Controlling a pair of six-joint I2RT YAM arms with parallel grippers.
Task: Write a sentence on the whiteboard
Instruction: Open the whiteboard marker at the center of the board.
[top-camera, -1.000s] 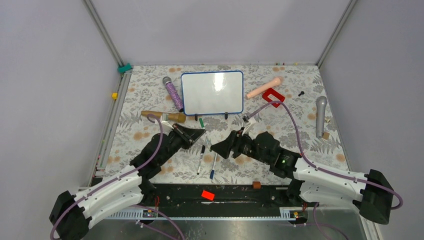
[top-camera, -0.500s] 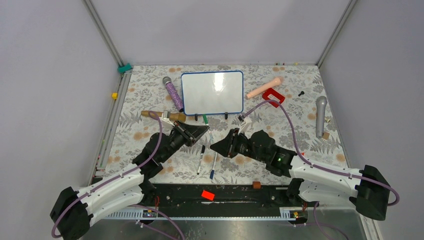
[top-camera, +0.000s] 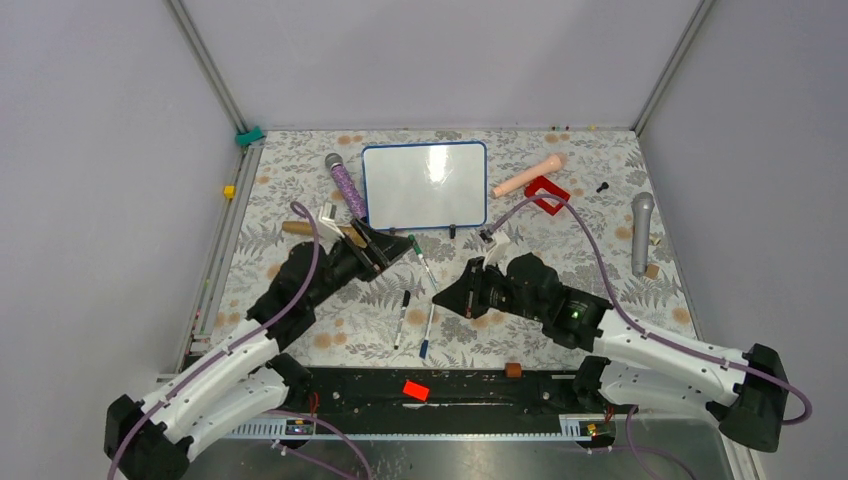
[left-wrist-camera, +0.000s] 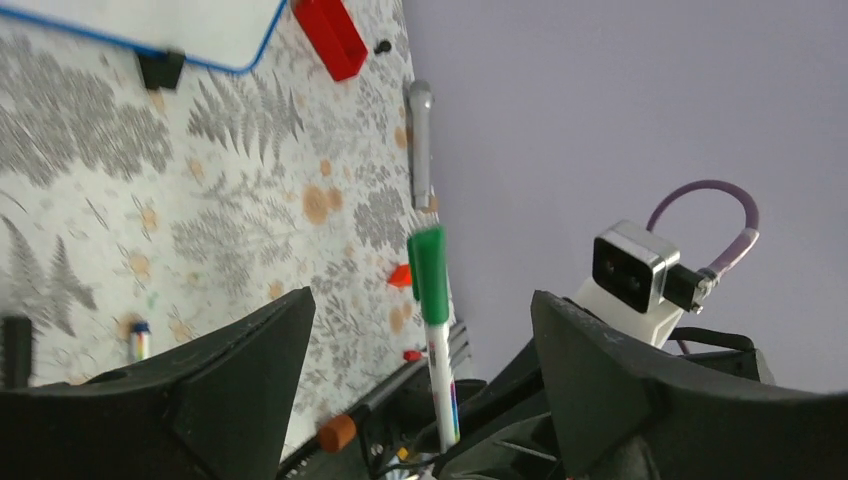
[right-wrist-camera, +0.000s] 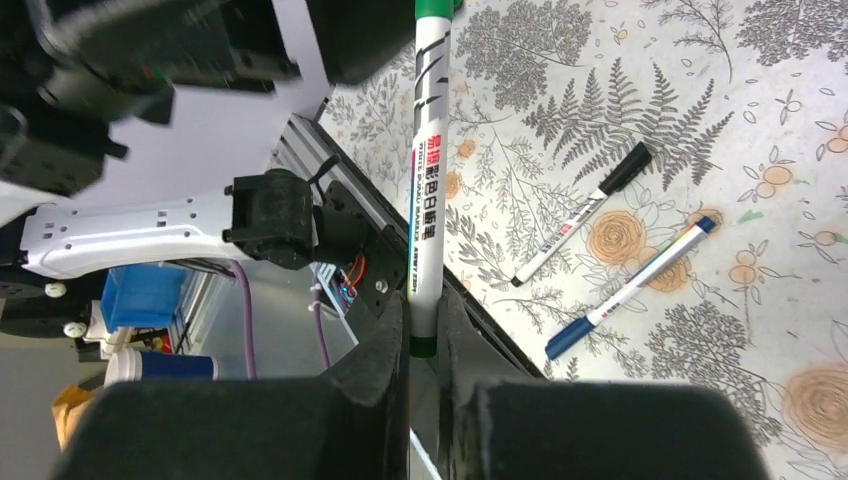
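The floral-patterned worktop (top-camera: 280, 190) carries the small rectangular glossy white whiteboard with a thin blue rim (top-camera: 425, 187) at its far middle. The board stands on two black feet and its face is blank, with no sentence on it. It lies beyond both claws, a little nearer the left one. The right claw (top-camera: 441, 293) is clamped tight on the tail of a slim white marker pen with a green cap (right-wrist-camera: 428, 200). The pen's long axis runs from that claw away and leftward toward the board, cap end foremost. The left claw (top-camera: 395, 250) is spread wide on either side of the cap, gripping nothing. As I read it, the cap must come off before the tip can reach the board.
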